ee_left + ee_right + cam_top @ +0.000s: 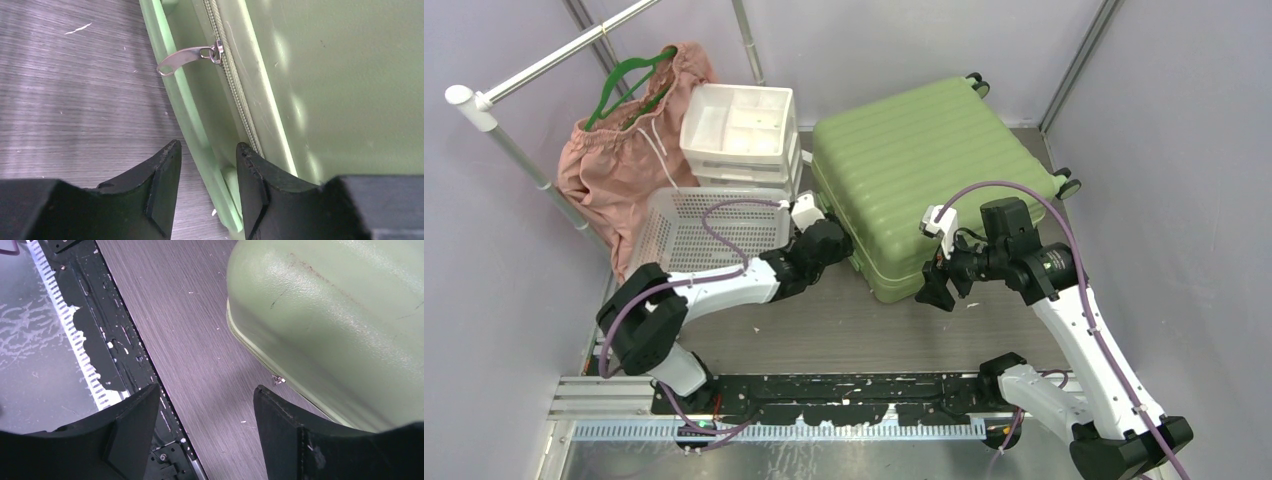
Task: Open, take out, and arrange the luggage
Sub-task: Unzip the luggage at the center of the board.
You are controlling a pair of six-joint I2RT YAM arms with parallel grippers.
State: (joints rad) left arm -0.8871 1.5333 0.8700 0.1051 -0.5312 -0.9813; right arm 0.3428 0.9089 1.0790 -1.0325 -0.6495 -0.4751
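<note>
While luggage (924,160) lies closed, right pincer (206,390) gapes.

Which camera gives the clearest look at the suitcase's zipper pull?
Left wrist: the metal zipper pull sticks out from the luggage zip, close and sharp. The right wrist view shows only a tiny slider on the seam. The top external view is too distant to show it.
</note>
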